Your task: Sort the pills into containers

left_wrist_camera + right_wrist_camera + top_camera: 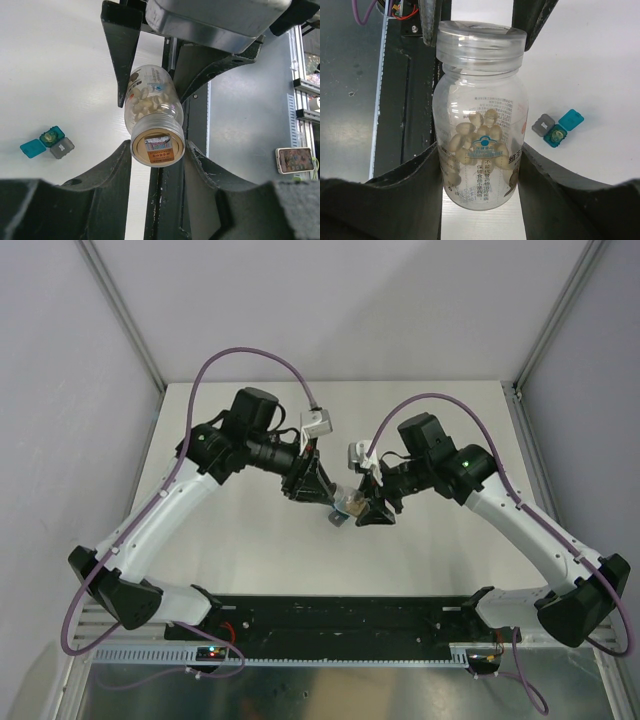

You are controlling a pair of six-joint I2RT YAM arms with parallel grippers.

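Holding a clear bottle (pixel 480 150) up off the white surface (pixel 590 60), gripping it from two ends at once. Showing pale oval pills (pixel 470 131) piling in the lower part of the bottle, behind a printed label. Pinching the bottle's body with the right claw (pixel 479 152), one finger pressing on each side of the label. Pinching the threaded neck end with the left claw (pixel 157 150), fingers closing around the rim and the round end facing the left wrist camera. Meeting over the middle of the surface in the overhead view, bottle tilted between the two claws. Leaving a small teal box (pixel 554 136) lying open on the surface, well apart from the bottle, its teal lid swung out to one side, a grey flap (pixel 543 124) touching it, and something yellowish sitting inside.
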